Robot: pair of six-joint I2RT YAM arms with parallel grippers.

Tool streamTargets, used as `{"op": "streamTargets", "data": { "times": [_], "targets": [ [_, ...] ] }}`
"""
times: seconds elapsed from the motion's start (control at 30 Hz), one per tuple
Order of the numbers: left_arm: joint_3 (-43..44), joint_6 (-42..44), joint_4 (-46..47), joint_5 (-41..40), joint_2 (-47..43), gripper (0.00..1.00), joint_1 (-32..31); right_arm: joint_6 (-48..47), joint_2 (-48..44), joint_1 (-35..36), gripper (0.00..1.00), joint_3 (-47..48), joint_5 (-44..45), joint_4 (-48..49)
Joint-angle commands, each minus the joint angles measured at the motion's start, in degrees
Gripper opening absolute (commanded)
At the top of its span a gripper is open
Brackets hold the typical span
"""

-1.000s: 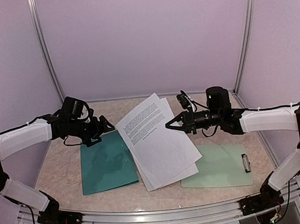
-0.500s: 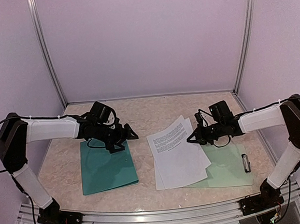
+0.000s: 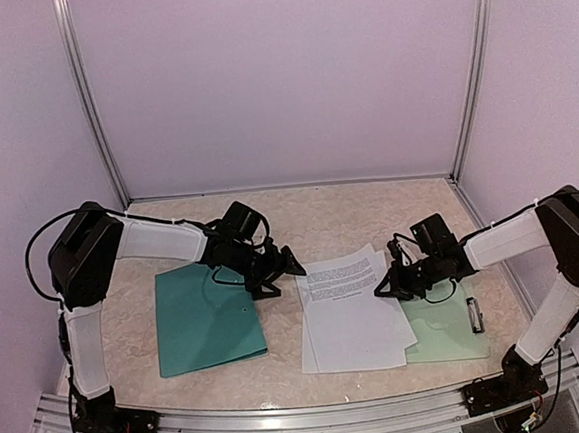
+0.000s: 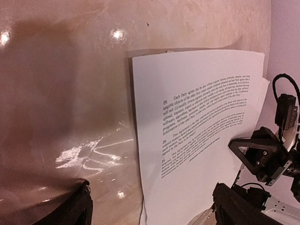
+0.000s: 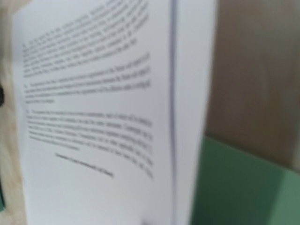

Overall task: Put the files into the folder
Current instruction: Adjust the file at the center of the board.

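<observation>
The overhead view is soft and evenly lit, and the wide lens bows its frame posts (image 3: 85,102). The left wrist view is dim and warm, with glare spots on the table (image 4: 61,93). The right wrist view blurs the files (image 5: 93,117).

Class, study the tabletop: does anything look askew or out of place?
Yes. The files lie fanned unevenly rather than squared up. Their right edge overlaps the pale clipboard, while the folder lies apart to their left.
</observation>
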Motion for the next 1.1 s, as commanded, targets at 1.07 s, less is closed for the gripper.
{"op": "streamTargets", "data": {
  "times": [1.07],
  "targets": [
    [15.5, 4.2, -1.4, 0.2, 13.4, 0.85, 0.0, -0.7, 0.9, -0.7, 0.36, -2.5, -0.7, 0.8]
  ]
}}
